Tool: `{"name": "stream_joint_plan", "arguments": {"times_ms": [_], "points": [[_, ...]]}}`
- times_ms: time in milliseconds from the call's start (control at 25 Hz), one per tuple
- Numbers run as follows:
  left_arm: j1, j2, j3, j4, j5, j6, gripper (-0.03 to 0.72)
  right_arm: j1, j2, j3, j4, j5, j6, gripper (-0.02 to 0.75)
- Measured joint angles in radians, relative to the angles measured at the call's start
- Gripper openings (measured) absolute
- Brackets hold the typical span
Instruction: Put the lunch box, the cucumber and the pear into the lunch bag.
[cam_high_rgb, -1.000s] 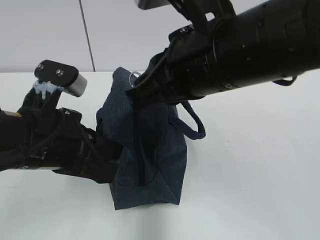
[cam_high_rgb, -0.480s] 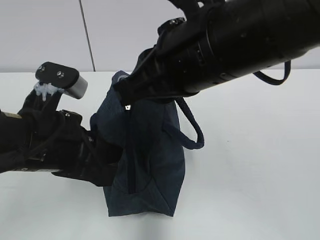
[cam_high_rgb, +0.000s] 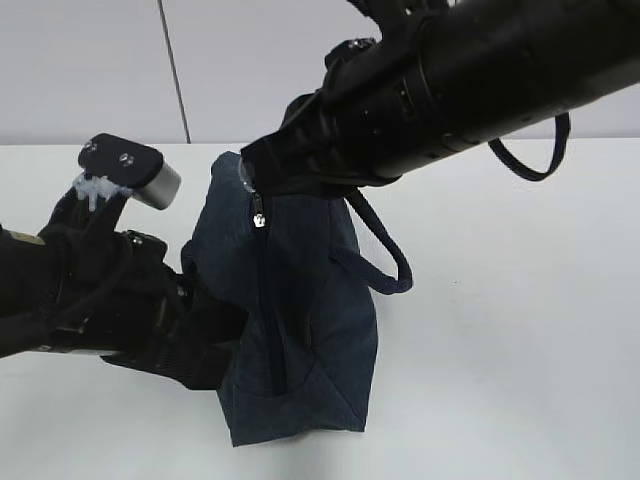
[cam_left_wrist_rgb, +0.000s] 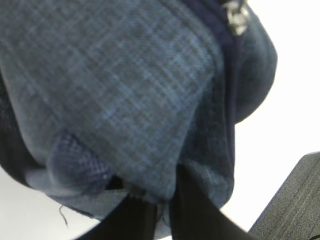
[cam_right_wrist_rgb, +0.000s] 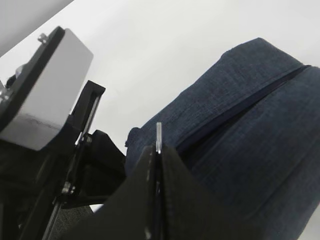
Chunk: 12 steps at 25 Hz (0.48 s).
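the lunch bag (cam_high_rgb: 290, 310) stands upright near the middle of the desk (cam_high_rgb: 520, 330), toward its front edge, a dark navy fabric box with its zipper (cam_high_rgb: 268, 310) running down the side facing the exterior camera and, as far as that view shows, closed. the right gripper (cam_high_rgb: 262, 165) reaches in from the upper right with its jaws clenched on the silver ring pull (cam_right_wrist_rgb: 158, 137); the right wrist view shows a thin metal edge pinched between the two black fingers (cam_right_wrist_rgb: 172, 200). the left gripper (cam_left_wrist_rgb: 162, 212) comes from the left edge of the desk and is clamped on a fold of the bag's fabric low on its left side, where the left wrist view shows cloth bunched between the dark fingers (cam_left_wrist_rgb: 192, 210). the lunch box, the cucumber and the pear appear in none of the views, so i cannot tell whether they lie in the bag or somewhere off camera. the likely trouble is in the zipper pull: the ring is thin and gripped at its edge, so a pull at an angle to the track could let it slide out of the fingers. if the left grip on soft cloth gives way, the light bag would probably lift or tip with the pull rather than unzip. one strap handle (cam_high_rgb: 385, 250) loops close under the right arm and could snag on it.
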Motion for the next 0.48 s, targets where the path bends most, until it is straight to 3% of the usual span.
{"name": "stream_joint_plan", "arguments": {"times_ms": [480], "points": [[0.000,0.074,-0.005,0.022,0.023,-0.001,0.003,-0.155,0.097,-0.010,0.348,0.073,-0.359,0.000]]}}
